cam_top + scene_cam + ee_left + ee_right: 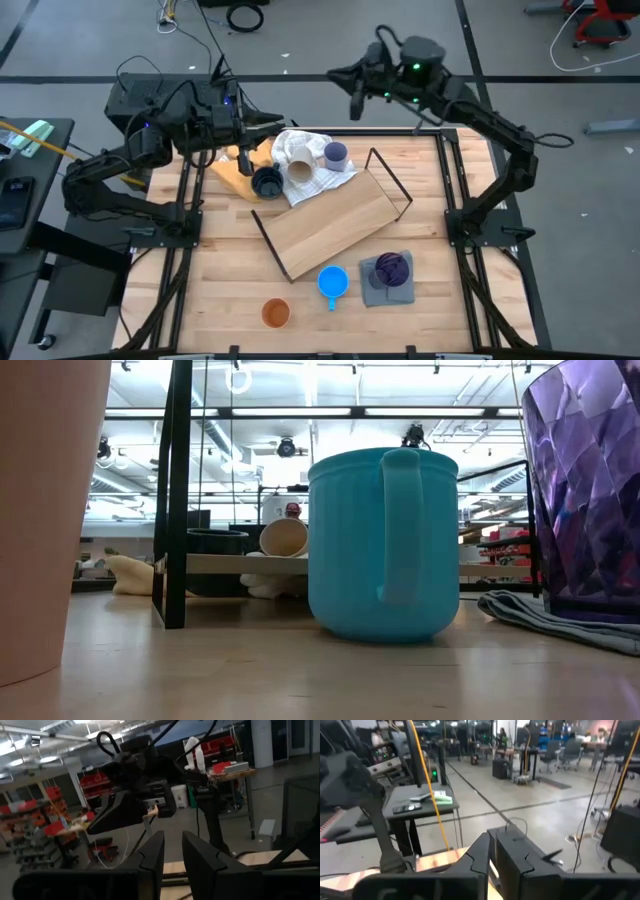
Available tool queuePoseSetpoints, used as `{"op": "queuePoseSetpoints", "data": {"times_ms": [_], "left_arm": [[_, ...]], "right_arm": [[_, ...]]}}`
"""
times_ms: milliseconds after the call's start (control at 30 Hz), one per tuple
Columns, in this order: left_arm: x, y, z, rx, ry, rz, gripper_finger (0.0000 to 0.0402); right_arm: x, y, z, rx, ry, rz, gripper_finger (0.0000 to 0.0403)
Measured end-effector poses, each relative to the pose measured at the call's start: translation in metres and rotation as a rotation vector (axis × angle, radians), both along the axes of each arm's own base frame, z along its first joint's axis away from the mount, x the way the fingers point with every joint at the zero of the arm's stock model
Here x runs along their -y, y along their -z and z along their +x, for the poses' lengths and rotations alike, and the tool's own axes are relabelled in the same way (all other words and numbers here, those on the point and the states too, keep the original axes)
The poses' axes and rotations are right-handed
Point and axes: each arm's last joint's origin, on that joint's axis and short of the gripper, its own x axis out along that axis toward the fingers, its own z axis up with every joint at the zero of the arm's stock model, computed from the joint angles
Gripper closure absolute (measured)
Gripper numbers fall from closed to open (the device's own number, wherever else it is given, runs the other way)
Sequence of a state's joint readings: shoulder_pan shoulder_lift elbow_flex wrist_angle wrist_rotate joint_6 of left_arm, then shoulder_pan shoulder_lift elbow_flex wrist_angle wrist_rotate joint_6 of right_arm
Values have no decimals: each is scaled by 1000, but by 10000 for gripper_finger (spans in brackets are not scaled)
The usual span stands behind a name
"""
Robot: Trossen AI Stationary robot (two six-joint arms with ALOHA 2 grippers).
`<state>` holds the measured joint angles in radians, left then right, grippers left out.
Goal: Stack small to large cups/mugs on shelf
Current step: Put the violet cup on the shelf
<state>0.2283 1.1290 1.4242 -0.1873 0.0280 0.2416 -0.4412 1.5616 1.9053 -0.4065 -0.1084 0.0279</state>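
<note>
The left gripper hung raised above the counter's far edge, jaws narrowly parted and empty; the navy mug, beige cup and lavender cup lay below them, beside the shelf. The right gripper looked clenched on nothing, well apart from every cup

Before me lies the slatted light-wood tabletop. The flat light-wood shelf board with its thin black wire frame lies askew near its middle. Yellow and white cloths lie toward the far edge, a grey cloth, bright blue handled mug and orange cup toward the near edge.
</note>
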Motion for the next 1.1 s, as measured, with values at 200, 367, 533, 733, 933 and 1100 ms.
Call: {"op": "queuePoseSetpoints", "data": {"times_ms": [200,367,533,733,933,1100], "left_arm": [[1,7,-1,-63,23,-67,321],[2,4,-1,-40,75,-54,321],[2,4,-2,-41,110,-31,326],[-6,7,-3,-50,165,-7,319],[-10,12,-2,-71,210,-15,311],[-10,12,-3,-74,212,-19,311]], "right_arm": [[1,-9,-12,45,32,19,383],[2,-22,-32,115,63,45,398],[1,-31,-44,170,76,59,387],[-7,-39,-53,200,59,44,377],[-11,-41,-56,206,51,47,378],[-13,-41,-55,205,44,49,380]]}}
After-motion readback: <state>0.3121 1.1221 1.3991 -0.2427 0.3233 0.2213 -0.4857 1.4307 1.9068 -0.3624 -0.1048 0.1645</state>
